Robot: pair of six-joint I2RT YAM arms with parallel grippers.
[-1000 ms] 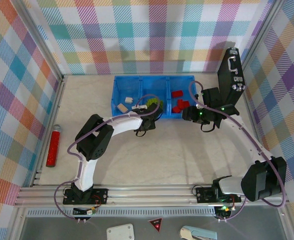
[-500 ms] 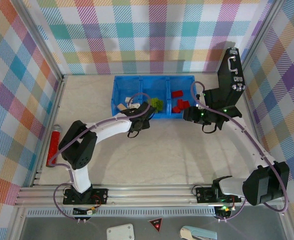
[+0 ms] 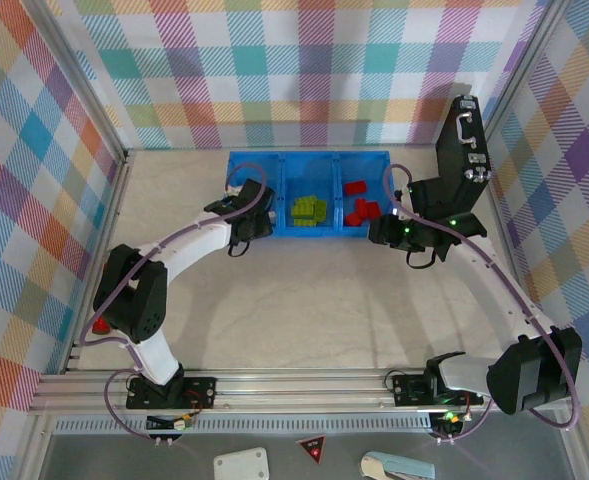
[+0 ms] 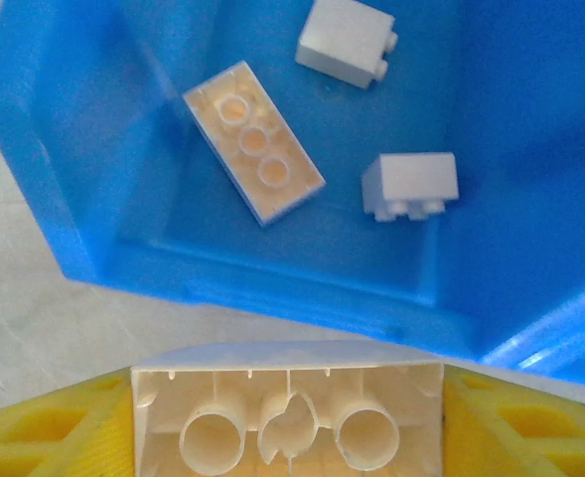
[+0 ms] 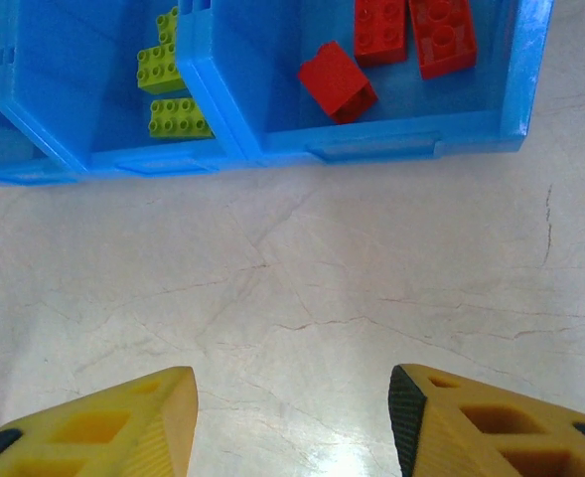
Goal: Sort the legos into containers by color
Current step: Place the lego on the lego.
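Left gripper (image 4: pixel 288 437) is clamping a beige brick (image 4: pixel 288 393) at the near edge of the blue bin (image 4: pixel 272 283), left compartment | right gripper (image 5: pixel 292 422) is hovering spread, empty, over the table (image 5: pixel 322 298).

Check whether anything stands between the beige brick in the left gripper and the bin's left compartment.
Only the blue bin's near wall lies between the held beige brick and the left compartment. Three beige bricks already lie inside, with bare floor left among them.
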